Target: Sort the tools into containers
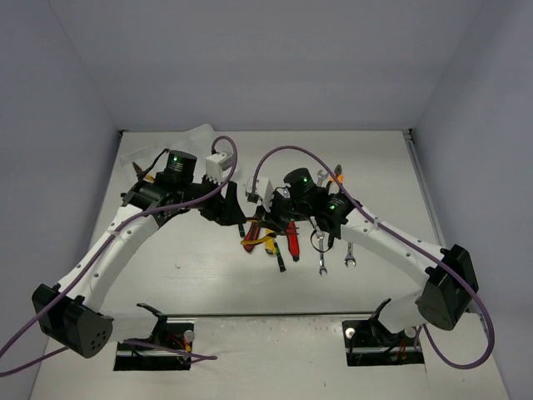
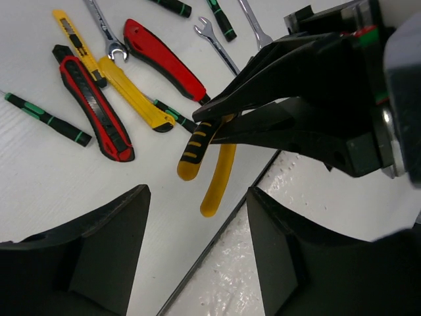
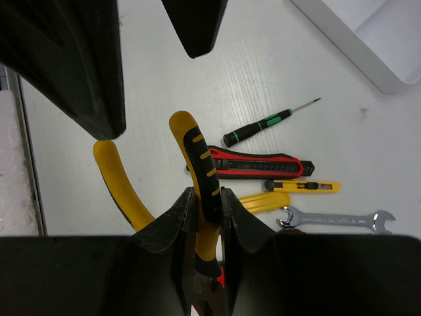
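Observation:
My right gripper (image 3: 206, 191) is shut on one yellow-and-black handle of the pliers (image 3: 197, 151), holding them well above the table. From the left wrist, the same pliers (image 2: 191, 155) hang out of the right gripper (image 2: 207, 125). My left gripper (image 2: 197, 194) is open, its fingers (image 3: 99, 72) spread beside the free ends of the handles without touching them. Several tools lie beyond on the white board: a red-black utility knife (image 2: 95, 105), a slim yellow knife (image 2: 79, 43), a green-black screwdriver (image 3: 270, 120) and a silver wrench (image 3: 332, 217). A corner of the white tray (image 3: 368, 52) shows.
From above, both grippers meet over the tool pile (image 1: 271, 242) at the table's middle. Two wrenches (image 1: 321, 250) lie to its right. A dark seam (image 2: 217, 234) divides the white board from a glossy surface under my left gripper. Grey walls close off three sides.

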Motion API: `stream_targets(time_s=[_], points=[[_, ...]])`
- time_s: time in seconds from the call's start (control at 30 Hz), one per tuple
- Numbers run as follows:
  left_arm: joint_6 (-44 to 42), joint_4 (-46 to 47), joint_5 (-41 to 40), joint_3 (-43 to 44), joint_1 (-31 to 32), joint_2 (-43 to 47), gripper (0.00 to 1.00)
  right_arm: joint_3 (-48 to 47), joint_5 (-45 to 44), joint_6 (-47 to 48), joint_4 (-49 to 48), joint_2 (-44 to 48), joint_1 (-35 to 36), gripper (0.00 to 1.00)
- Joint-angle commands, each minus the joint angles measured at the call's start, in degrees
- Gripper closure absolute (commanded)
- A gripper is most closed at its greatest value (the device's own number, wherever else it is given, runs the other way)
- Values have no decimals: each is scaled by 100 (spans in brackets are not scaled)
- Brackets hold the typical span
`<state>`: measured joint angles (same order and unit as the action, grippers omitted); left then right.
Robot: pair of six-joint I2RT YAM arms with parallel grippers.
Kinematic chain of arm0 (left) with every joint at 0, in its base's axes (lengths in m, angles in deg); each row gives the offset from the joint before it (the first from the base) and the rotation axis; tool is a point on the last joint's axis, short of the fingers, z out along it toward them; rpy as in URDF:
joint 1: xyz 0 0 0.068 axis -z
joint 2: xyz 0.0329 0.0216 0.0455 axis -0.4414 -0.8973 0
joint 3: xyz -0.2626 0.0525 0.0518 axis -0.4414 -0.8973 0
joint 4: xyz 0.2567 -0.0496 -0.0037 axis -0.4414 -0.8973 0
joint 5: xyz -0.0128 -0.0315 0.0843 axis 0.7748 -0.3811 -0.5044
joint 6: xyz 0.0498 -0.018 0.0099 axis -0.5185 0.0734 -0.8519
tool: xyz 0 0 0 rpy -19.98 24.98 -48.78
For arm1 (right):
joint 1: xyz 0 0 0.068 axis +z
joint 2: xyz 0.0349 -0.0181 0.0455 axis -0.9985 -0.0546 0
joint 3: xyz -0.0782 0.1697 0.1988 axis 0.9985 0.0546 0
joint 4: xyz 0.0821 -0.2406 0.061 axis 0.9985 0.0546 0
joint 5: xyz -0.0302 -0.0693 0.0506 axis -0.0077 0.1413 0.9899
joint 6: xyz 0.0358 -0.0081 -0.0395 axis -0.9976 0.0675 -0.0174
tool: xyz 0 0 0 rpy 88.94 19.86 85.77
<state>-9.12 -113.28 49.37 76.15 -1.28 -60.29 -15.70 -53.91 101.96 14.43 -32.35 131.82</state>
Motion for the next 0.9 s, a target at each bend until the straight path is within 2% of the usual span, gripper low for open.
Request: stream_targets(time_s=[0.0,0.37,0.87], points=[[-48,58,459,95,100,-26,47,-384,218,209,-212,69,153,100],[-89,54,439,-43,199,-288,52,-446,295,241,-160,102,383,100],[-161,57,684,-158,303,-517,73,-454,304,225,-143,89,453,100]])
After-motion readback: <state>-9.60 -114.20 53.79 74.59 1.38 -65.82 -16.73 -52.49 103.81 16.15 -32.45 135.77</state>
